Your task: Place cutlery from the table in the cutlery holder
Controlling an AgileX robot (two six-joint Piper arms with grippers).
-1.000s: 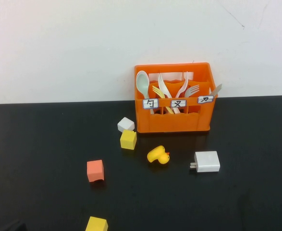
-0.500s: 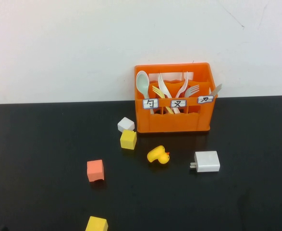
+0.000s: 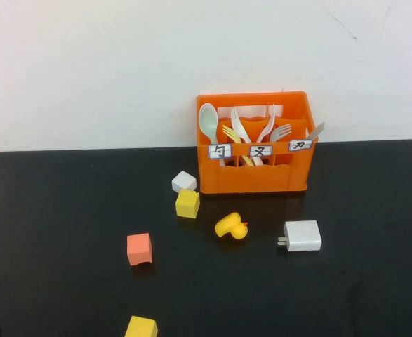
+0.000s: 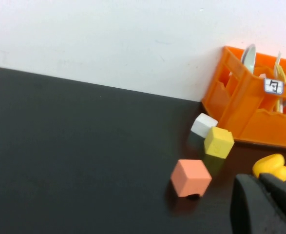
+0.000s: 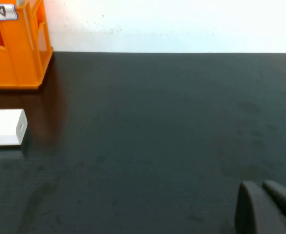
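Both forks, yellow and white, stand in the orange cutlery holder on the bench; left pincer and right pincer hover low, pressed together.

High view overlooks the table; low wrist views apparently share its holder.

On the black surface lie a white cube touching a yellow cube, an orange cube, another yellow cube — also a rubber duck and a white charger.
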